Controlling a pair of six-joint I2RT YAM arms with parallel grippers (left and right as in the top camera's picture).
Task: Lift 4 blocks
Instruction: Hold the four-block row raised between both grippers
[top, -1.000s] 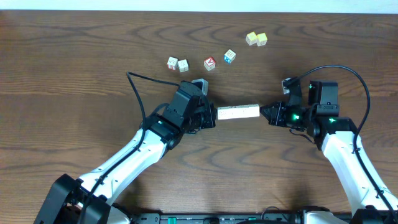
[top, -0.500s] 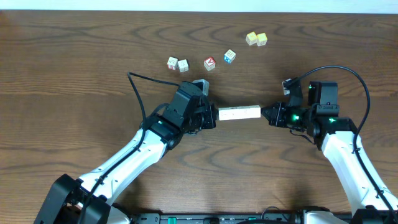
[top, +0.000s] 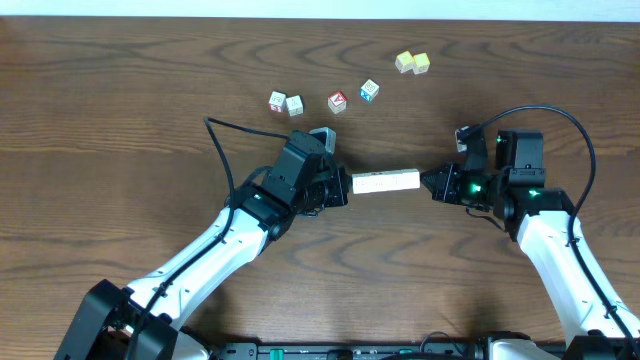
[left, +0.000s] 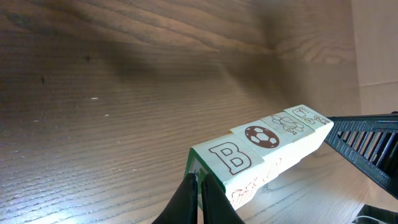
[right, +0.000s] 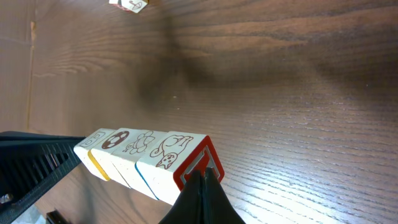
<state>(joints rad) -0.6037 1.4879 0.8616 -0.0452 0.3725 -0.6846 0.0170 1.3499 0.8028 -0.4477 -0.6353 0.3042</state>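
- Dark wood-grain bench (top: 120, 120); along its far side, left to right: two pale cubes (top: 285, 103) touching, red-faced cube (top: 337, 101), blue-faced cube (top: 369, 90), two yellow cubes (top: 412, 63) touching.
- Left fingers (top: 345, 187): closed tip to tip, nothing between them; tip pressed on the green-edged left end of the row.
- Four blocks (top: 385, 181): one straight row, face to face, mid-bench between both arms, pinned by end pressure only (wrist views show it clear of the wood, its shadow lying apart). Top faces show a "B", a football and other drawings.
- Right fingers (top: 428, 181): likewise closed on themselves, tip against the red-edged right end.
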